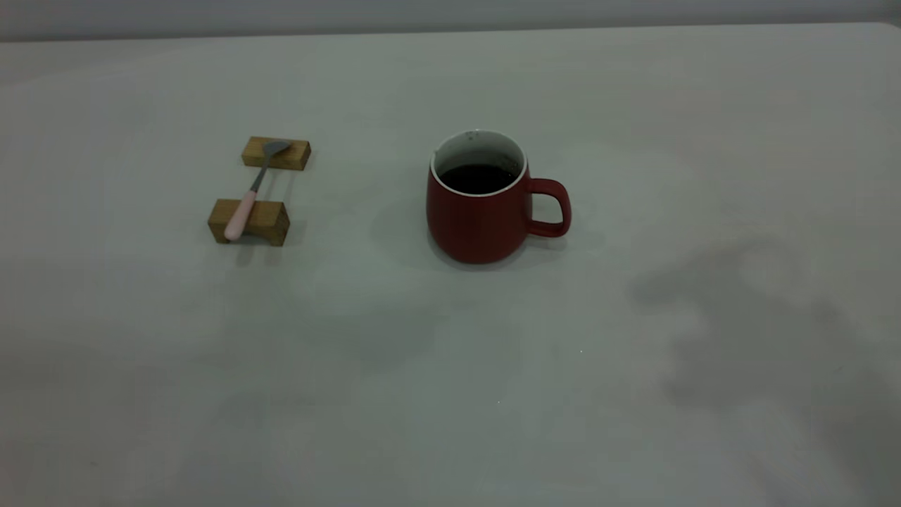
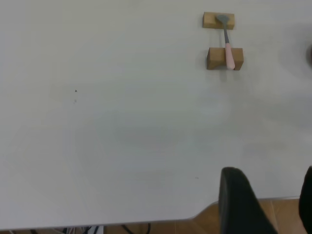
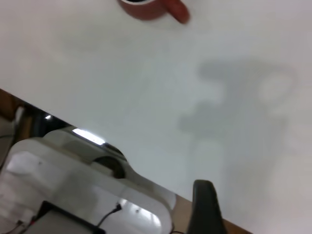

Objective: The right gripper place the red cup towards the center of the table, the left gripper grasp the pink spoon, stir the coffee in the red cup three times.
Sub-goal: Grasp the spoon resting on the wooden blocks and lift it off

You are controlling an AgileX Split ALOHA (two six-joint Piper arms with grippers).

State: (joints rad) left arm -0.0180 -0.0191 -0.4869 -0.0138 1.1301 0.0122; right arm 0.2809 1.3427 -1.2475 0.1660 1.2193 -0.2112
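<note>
The red cup (image 1: pixel 479 211) stands upright near the middle of the table (image 1: pixel 450 394), handle pointing right, with dark coffee (image 1: pixel 477 179) inside. In the right wrist view only the red cup's (image 3: pixel 146 7) near side and handle show at the frame edge. The pink spoon (image 1: pixel 250 193) lies across two wooden blocks left of the cup, bowl on the far block. Neither gripper appears in the exterior view. My left gripper (image 2: pixel 273 200) hovers open over the table's near edge, far from the pink spoon (image 2: pixel 227 46). My right gripper (image 3: pixel 258 200) is open, with one finger (image 3: pixel 204 207) showing, far from the cup.
The far wooden block (image 1: pixel 276 153) and the near wooden block (image 1: pixel 248 222) carry the spoon. An arm's shadow (image 1: pixel 746 331) falls on the table's right part. Beyond the table edge, the right wrist view shows white equipment (image 3: pixel 73 170) and cables.
</note>
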